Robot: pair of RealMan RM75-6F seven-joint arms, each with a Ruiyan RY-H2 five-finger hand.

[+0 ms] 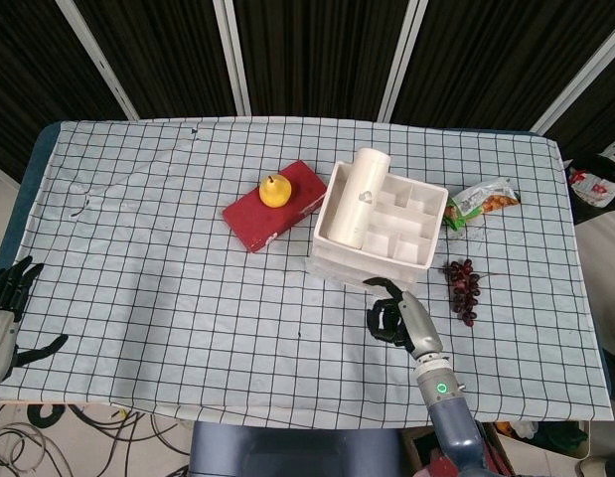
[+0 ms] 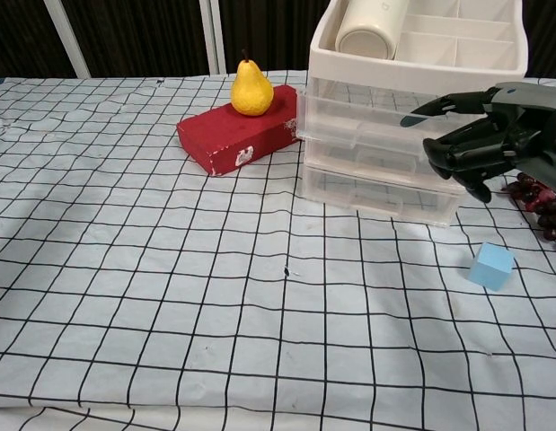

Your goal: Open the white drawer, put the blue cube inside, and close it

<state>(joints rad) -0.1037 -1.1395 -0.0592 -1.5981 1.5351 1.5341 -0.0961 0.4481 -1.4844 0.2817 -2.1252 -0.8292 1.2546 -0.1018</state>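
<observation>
The white drawer unit [image 1: 379, 227] [image 2: 385, 153] stands at mid-table with an open tray on top. Its top drawer [image 2: 367, 112] sticks out a little toward me. My right hand [image 1: 391, 316] [image 2: 493, 144] is at the front right of the unit, its fingers curled against the top drawer's front and its index finger hooked behind it. The blue cube [image 2: 491, 266] lies on the cloth in front of the unit, below that hand. The head view hides it behind my arm. My left hand [image 1: 4, 316] hangs off the table's left front corner, its fingers spread and holding nothing.
A red box [image 1: 274, 205] [image 2: 240, 135] with a yellow pear [image 1: 275, 190] [image 2: 251, 90] on it lies left of the unit. A white cylinder [image 1: 365, 194] lies in the top tray. Dark grapes [image 1: 463, 289] and a snack bag [image 1: 481, 200] are to the right.
</observation>
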